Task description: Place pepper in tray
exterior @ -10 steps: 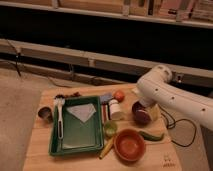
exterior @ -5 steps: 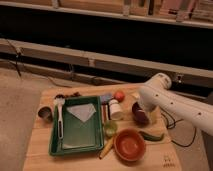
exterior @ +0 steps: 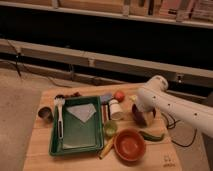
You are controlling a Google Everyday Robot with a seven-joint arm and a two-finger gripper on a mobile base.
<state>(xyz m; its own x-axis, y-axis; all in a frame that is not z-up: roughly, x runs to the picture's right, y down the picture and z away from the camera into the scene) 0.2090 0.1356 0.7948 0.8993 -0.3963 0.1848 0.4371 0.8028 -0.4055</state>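
The pepper (exterior: 151,135) is slim and green and lies on the wooden table, right of the orange bowl (exterior: 130,144). The dark green tray (exterior: 80,136) sits at the left and holds a white napkin (exterior: 81,112) and a white-headed brush (exterior: 59,114). My white arm reaches in from the right. Its gripper (exterior: 142,117) hangs low over the table, just above and left of the pepper. The gripper's tip is at a dark red bowl on the tabletop, and I cannot tell whether it touches the pepper.
A lime-green cup (exterior: 110,128) and a yellow-orange vegetable (exterior: 106,148) lie between tray and bowl. A white container (exterior: 115,109), a red fruit (exterior: 119,95) and a blue block (exterior: 106,98) stand behind them. A metal cup (exterior: 45,113) sits left of the tray. A cable (exterior: 175,131) trails off the right edge.
The arm has dropped a little, and the gripper now sits lower and closer to the pepper. The objects on the table have not moved.
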